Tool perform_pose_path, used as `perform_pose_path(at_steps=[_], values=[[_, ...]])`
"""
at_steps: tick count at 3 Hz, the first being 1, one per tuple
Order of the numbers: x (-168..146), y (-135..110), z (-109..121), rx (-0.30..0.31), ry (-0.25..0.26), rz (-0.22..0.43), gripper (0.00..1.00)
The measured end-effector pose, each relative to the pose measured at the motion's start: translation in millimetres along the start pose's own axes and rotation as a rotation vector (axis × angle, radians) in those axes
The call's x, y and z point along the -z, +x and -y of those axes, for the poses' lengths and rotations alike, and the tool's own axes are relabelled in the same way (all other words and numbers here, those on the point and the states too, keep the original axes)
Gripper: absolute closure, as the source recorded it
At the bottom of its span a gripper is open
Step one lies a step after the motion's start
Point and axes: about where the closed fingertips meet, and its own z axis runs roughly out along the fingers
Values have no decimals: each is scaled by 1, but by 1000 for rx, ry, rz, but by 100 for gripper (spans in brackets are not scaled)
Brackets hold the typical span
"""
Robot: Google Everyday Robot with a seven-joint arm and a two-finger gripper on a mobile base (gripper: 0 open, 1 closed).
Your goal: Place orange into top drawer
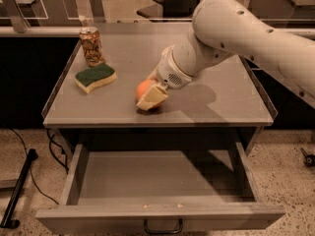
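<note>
Presently the tool is meeting the orange near the tabletop's front edge, behind the open top drawer; its grip cannot be told. Firm, round and smooth, the fruit is probably needing opposed holds across its middle.

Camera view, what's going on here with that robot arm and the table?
The robot arm's gripper is down at the orange, which sits on the grey table near its front edge. Below it, the top drawer is pulled wide open, and the orange is not in it yet. A drink can and a green sponge sit apart on the table's left side.
</note>
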Motion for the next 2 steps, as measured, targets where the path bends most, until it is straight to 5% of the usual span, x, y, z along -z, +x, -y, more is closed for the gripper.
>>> perform_pose_path(at_steps=[1, 2], values=[[0, 0, 0, 0, 0, 0, 94], [3, -2, -1, 2, -1, 2, 100]])
